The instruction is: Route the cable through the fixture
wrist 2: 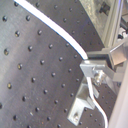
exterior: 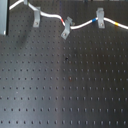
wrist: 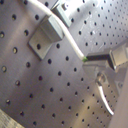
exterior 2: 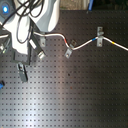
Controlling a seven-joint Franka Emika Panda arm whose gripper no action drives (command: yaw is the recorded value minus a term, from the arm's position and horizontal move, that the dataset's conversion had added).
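First exterior view: one white cable point(exterior: 50, 16) and three grey clips on a black perforated board point(exterior: 65, 85). From that view's left the clips are the first clip point(exterior: 36, 18), the middle clip point(exterior: 66, 28) and the third clip point(exterior: 99, 18). The cable's long axis runs across the top of the board, from the first exterior view's left to its right, in shallow waves. It passes the first clip, dips to the middle clip, where a red mark point(exterior: 62, 21) sits on it, rises to the third clip, and carries a blue mark just before it and a yellow mark beyond it. Everything lies close to the board's far edge; the large area of board below the cable holds only rows of holes.

In the second exterior view the arm point(exterior 2: 31, 25) covers the second exterior view's upper left, over the first clip point(exterior 2: 43, 43). The gripper point(exterior 2: 21, 70) hangs below it, just above the board. Whether its fingers are apart or together I cannot tell. To the second exterior view's right the cable point(exterior 2: 82, 44) runs on through the middle clip point(exterior 2: 68, 50) and the third clip point(exterior 2: 99, 37).

Both wrist views show the cable crossing bare board beside a clip point(wrist: 46, 34).
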